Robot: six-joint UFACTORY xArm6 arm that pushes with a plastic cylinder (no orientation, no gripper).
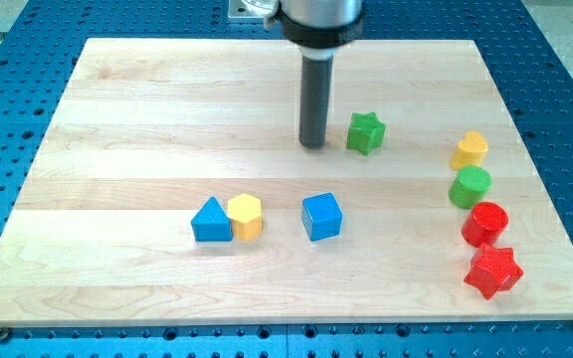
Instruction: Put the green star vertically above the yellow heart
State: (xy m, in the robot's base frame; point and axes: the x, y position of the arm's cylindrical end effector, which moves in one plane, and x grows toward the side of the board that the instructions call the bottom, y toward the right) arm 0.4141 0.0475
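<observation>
Eight blocks on the wooden board [147, 99], listed by place relative to my tip [312, 146].

1. Green star [365, 132]: just to the tip's right in the view, near it but with a sliver of board showing between; not clearly touching.
2. Yellow heart [471, 149]: farther right of the tip, well past the star, at roughly the tip's level, heading a column of blocks near the board's right edge.
3. Green cylinder [471, 186]: directly below the heart in the view, close against it.
4. Red cylinder [485, 223] and red star [492, 270]: lower right of the tip, continuing that column downward.
5. Blue cube [321, 216]: almost straight below the tip, apart from it.
6. Yellow hexagon [246, 216] and blue triangle [211, 221]: lower left of the tip, touching each other.

Tool: a plain rod, no claw, so nothing to spread or pinch; it holds nothing.

Progress, as judged: goal not met. The star lies left of the heart, not above it in the view. Remaining: a push rightward and somewhat upward. The tip stands on the star's left, a fair side for such a push. Risk: knocking the heart.
</observation>
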